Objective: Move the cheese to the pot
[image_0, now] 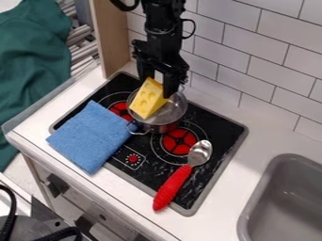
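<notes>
Cloth (pixel 91 136), blue, lies across the left of the stove (pixel 220 134), beside the pot (pixel 162 127). Next comes the cheese (pixel 146 100), tilted, its lower end within the pot's rim and its top pinched between the fingers of the gripper (pixel 156 86). Carrying looks nearly done; letting go and backing off remain. Whether the cheese touches the pot's bottom, I can't tell. Farther right, a red-handled spoon (pixel 172 187) rests partly on the stove, then comes the grey sink (pixel 256 200).

No readable text. Tiny white marks on stove (pixel 219 133) panel (pixel 127 155), 7 o'clock from pot (pixel 165 126), around red dot (pixel 132 158); too small to make out.
</notes>
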